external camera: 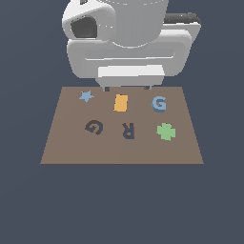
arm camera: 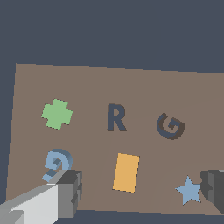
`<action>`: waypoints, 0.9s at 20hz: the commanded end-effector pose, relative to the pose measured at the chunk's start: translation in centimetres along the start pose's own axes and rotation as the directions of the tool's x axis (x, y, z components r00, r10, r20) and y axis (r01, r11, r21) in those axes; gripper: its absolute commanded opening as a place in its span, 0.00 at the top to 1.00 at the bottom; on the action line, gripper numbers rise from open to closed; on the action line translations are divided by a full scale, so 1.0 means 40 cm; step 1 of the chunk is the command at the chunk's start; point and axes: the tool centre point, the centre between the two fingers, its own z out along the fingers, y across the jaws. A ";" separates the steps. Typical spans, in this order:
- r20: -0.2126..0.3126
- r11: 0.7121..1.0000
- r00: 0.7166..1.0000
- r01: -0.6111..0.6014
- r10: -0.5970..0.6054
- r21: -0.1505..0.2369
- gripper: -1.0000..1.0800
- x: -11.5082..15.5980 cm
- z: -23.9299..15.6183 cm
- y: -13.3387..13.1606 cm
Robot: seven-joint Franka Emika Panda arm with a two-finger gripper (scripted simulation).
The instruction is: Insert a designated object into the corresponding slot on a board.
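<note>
1. The board [external camera: 122, 147] lies flat below the arm.
2. The blue G [external camera: 159, 103] sits on the board near the exterior view's right, beside the orange block [external camera: 121, 103].
3. The G slot [external camera: 94, 127] lies toward the exterior view's left, next to the R slot [external camera: 127, 130].
4. The end effector [arm camera: 140, 190] hangs above the board, fingers [arm camera: 70, 192] spread wide, holding nothing.

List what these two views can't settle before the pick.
- Exterior view: fingers mostly hidden behind the arm body; only the tips show.
- Wrist view: blue G block partly covered by one finger; contact unclear.
- Wrist view: other finger cut by the frame edge.
- Depth of G recess: too small to judge.
</note>
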 end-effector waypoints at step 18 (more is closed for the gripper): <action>0.015 0.995 0.995 -0.100 0.100 0.001 0.04 -0.079 0.148 -0.130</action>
